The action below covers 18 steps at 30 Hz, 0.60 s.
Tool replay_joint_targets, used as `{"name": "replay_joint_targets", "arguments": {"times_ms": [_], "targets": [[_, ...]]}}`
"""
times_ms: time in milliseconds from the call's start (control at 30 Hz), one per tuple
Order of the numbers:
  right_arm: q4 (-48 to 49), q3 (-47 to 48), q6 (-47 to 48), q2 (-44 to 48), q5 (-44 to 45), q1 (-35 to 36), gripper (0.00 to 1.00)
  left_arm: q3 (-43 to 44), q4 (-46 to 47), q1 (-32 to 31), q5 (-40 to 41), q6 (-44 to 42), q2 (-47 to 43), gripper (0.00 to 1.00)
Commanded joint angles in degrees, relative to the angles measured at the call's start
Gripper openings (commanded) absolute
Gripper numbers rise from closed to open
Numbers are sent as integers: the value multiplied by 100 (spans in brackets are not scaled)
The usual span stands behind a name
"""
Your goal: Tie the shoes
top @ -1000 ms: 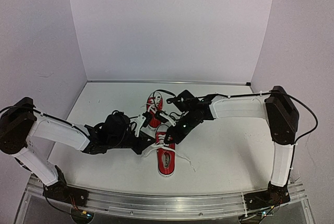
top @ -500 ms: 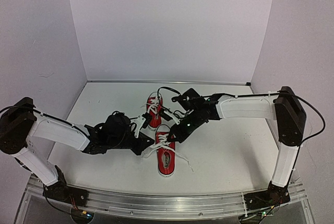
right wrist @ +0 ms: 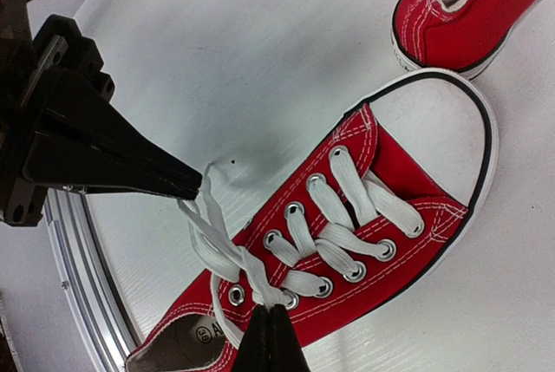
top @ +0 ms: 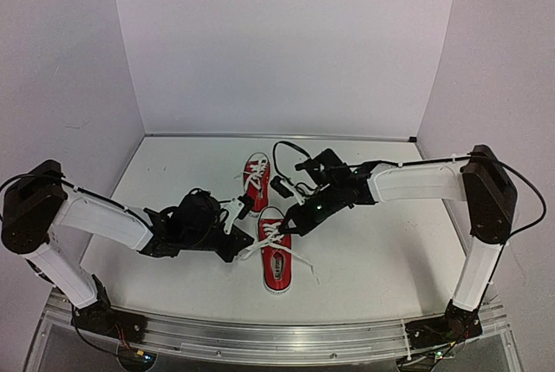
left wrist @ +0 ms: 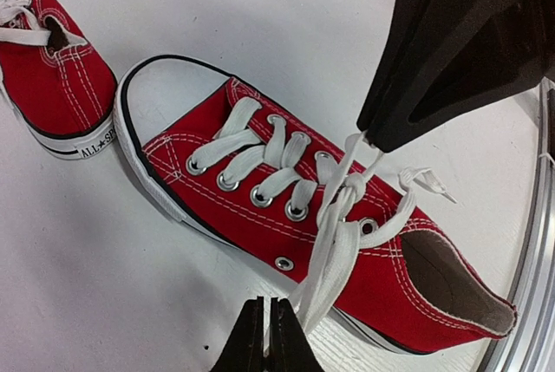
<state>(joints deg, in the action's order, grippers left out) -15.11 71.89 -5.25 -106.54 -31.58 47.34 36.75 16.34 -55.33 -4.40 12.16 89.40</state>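
top view: the near shoe (top: 277,266) lies just before the other shoe (top: 255,174). left wrist: the left gripper (left wrist: 267,342) pinches its lace (left wrist: 334,246). right wrist: the right gripper (right wrist: 269,342) seems clamped there too; a hard pull may slip the lace or drag the shoe.

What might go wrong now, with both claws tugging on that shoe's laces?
1. The left gripper and right gripper each pinch only a thin bit of the laces; a strand may slip free.
2. Nothing holds the near shoe down, so pulling may drag or tip it toward the far shoe.
3. The first knot looks loose and may come undone.
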Motion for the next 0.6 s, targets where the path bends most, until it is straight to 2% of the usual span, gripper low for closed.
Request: {"name": "replay_joint_targets", "arguments": {"times_ms": [0,100,233,400,567], "targets": [[397,-131,-204,222,-264,-30,0,240,-96,22,-113,-741,-423,13],[441,-171,-244,244,-312,-29,0,220,-216,21,-19,-1165,-879,28],[474,-193,-289,248,-347,-28,0,104,-310,19,152,-1817,-1443,40],[514,-230,-341,237,-349,-30,0,34,-401,-5,-365,-2993,-1885,41],[597,-258,-439,232,-393,-29,0,522,-924,-57,-701,-4021,-1530,34]]}}
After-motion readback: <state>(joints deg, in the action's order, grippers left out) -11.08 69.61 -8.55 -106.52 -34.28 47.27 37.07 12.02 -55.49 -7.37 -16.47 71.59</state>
